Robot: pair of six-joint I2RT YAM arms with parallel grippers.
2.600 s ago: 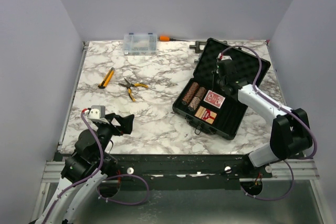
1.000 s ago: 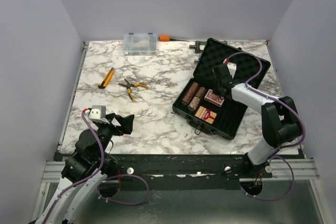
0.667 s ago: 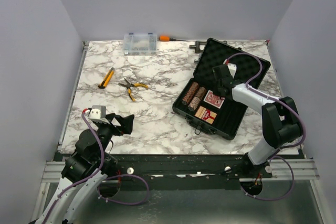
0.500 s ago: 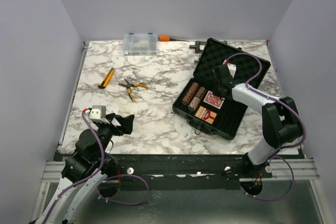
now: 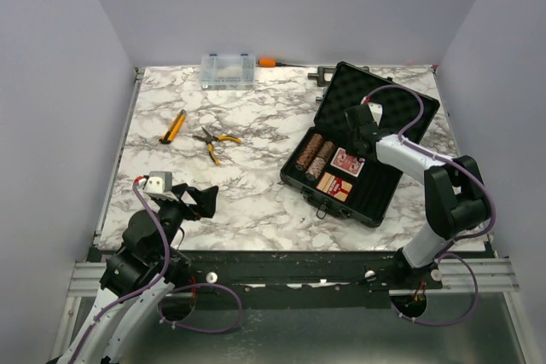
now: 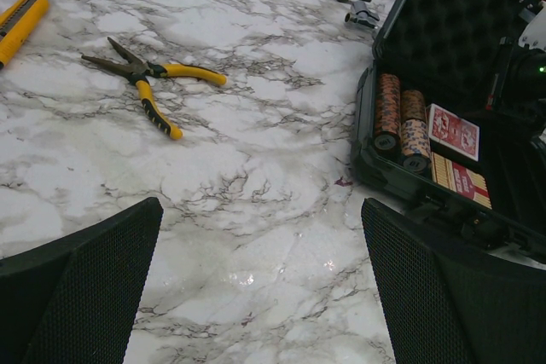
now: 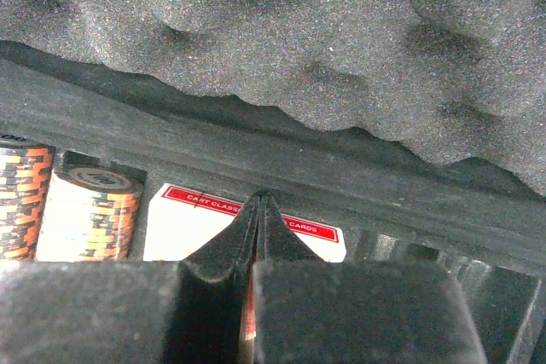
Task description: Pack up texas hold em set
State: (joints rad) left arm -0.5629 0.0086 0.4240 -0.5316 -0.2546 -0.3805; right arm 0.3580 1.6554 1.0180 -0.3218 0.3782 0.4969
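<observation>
The black case (image 5: 367,147) lies open at the right of the table, its foam-lined lid (image 5: 388,100) tilted back. Two chip rolls (image 5: 312,156) and two red card decks (image 5: 348,161) sit in its base. They also show in the left wrist view: chip rolls (image 6: 399,118) and decks (image 6: 453,132). My right gripper (image 5: 357,131) is shut and empty, its tips (image 7: 260,199) just over the back edge of a card deck (image 7: 192,226), beside the chip rolls (image 7: 88,212) and under the lid foam (image 7: 341,31). My left gripper (image 5: 201,201) is open and empty over bare table at the near left.
Yellow-and-black-handled pliers (image 5: 213,141) and a yellow utility knife (image 5: 173,126) lie on the left half of the marble table. A clear organizer box (image 5: 228,69), an orange-handled tool (image 5: 267,62) and a metal clamp (image 5: 322,75) sit along the back edge.
My right gripper has come down from the lid to the back edge of the upper card deck, and that deck has settled flat. The left arm has not moved.
</observation>
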